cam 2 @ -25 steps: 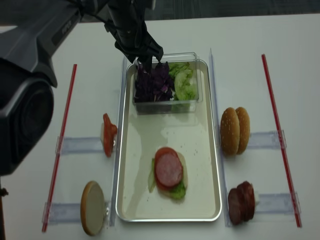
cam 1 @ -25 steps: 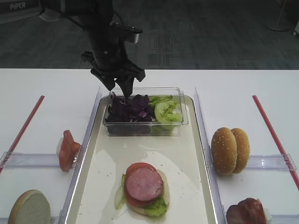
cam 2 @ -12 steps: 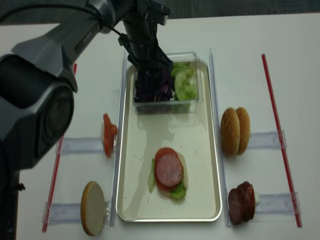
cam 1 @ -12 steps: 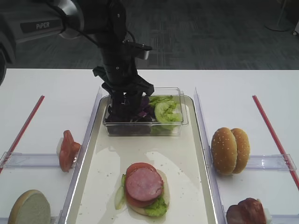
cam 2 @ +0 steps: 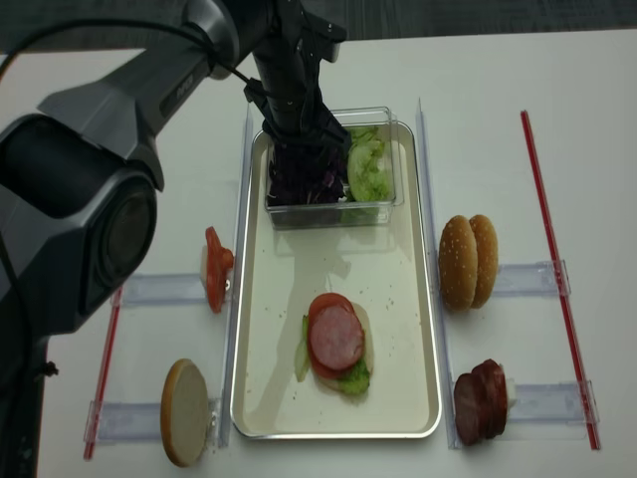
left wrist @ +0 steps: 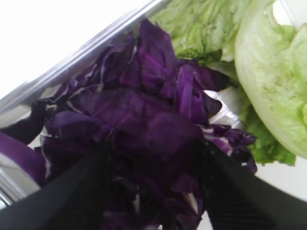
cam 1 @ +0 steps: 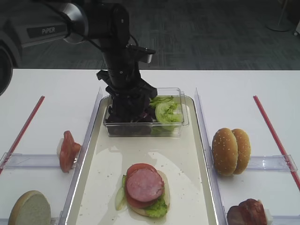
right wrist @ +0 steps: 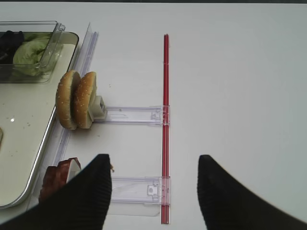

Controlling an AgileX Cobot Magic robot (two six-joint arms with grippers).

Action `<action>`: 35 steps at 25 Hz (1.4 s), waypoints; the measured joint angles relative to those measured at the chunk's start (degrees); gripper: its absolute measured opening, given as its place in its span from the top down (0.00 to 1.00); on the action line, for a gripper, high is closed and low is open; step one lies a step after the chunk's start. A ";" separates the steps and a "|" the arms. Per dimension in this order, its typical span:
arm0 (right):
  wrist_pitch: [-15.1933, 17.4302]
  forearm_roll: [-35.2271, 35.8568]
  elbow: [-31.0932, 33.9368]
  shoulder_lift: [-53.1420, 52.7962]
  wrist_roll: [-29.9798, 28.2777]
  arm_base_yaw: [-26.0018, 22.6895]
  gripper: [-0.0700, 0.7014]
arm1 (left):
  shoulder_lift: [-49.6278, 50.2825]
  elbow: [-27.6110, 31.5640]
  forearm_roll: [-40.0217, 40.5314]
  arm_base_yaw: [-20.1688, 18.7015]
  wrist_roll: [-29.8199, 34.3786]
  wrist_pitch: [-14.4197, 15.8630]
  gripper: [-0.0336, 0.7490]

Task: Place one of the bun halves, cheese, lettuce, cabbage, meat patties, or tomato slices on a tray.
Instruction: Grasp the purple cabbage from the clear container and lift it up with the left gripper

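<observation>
While my left hand (left wrist: 153,191) sits down in the clear box (cam 1: 180,123) at the tray's (cam 1: 197,187) 12 o'clock end, its fingers (left wrist: 72,191) are spread wide, straddling the purple cabbage (left wrist: 139,120) (nothing pinched). Lettuce (cam 1: 166,111) lies at 3 o'clock of it. My right hand (right wrist: 153,191) hangs open over the tabletop (right wrist: 240,96).

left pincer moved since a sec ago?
Yes. The left pincer has come down into the clear box; earlier it hung above the box's back rim. Its open fingers now straddle the cabbage.
</observation>
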 joint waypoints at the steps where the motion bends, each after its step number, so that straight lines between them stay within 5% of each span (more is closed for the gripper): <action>1: 0.00 0.00 0.00 0.00 0.10 0.00 0.35 | 0.31 0.00 0.00 0.00 0.03 0.00 0.49; 19: 0.00 -0.04 0.00 0.00 0.07 0.00 0.35 | 1.12 0.00 -0.09 0.00 0.40 -0.45 0.66; 30: 0.00 -0.04 0.00 0.00 0.07 0.00 0.35 | 1.12 -0.32 -0.12 0.00 0.49 0.86 0.95; 35: 0.00 -0.04 0.00 0.00 0.07 0.00 0.35 | 1.59 -2.91 -0.12 0.00 0.49 1.39 0.97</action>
